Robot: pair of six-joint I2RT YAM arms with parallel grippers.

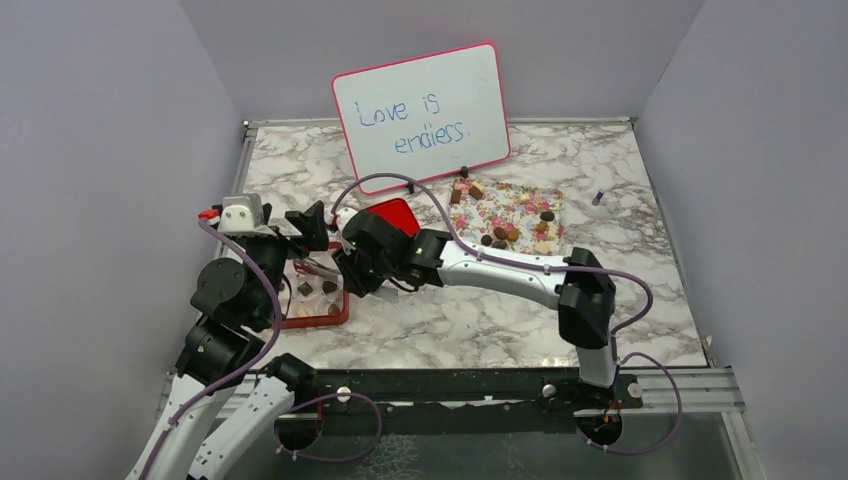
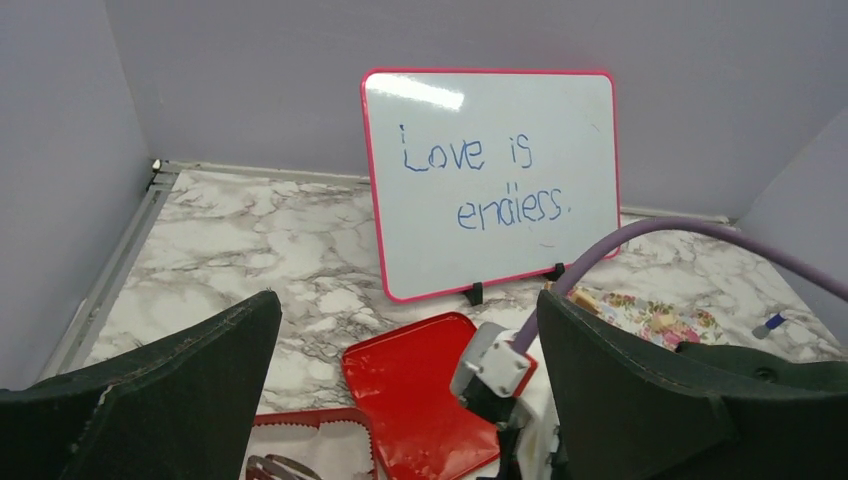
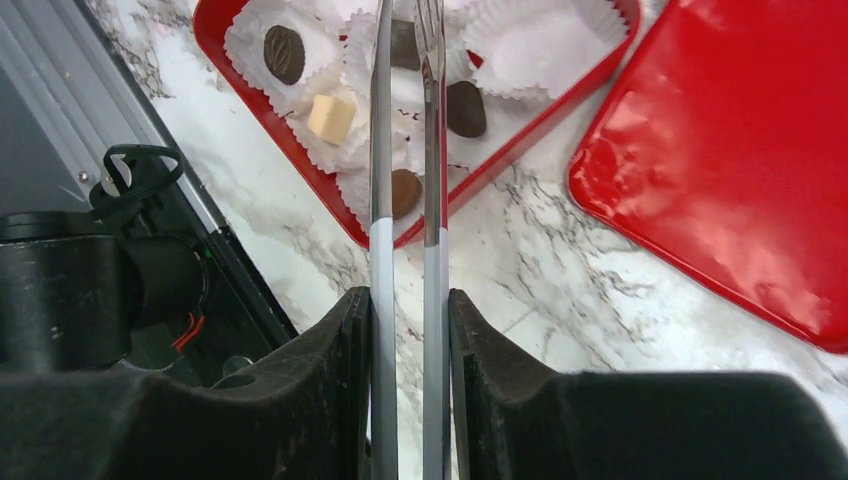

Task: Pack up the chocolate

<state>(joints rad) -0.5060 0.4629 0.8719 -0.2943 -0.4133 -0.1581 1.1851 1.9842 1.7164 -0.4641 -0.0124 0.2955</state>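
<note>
**Tongs over the box**

My right gripper (image 3: 408,310) is clenched on metal tongs (image 3: 381,150), tips above the red box (image 3: 520,130), where chocolate (image 3: 284,52) sits in paper cups. More pieces lie on the floral tray (image 1: 520,200). My left gripper (image 2: 408,305) hangs released.

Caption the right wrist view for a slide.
Right tool grips metal tongs, tips over the red box of chocolate in paper cups; red lid lies alongside.
</note>
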